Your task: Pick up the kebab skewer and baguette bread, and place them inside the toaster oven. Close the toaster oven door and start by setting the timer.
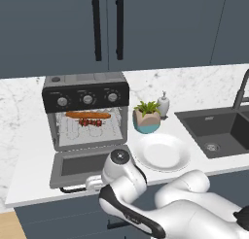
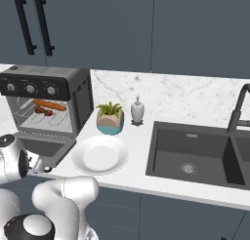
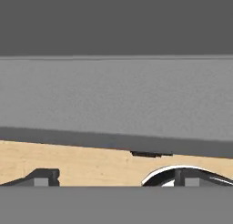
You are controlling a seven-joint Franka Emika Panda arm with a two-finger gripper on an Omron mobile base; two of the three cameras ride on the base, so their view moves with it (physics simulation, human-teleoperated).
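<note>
Holding baguette bread, kebab skewer: toaster oven.

Skewer, baguette racked — door down.

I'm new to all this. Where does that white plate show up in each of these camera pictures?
Left base view: the white plate lies on the counter, right of centre, beside the toaster oven door.
Right base view: the plate sits left of centre, near the counter's front edge.
Hand view: I can't make it out.
Shared landmark: the potted plant just behind it.
</note>
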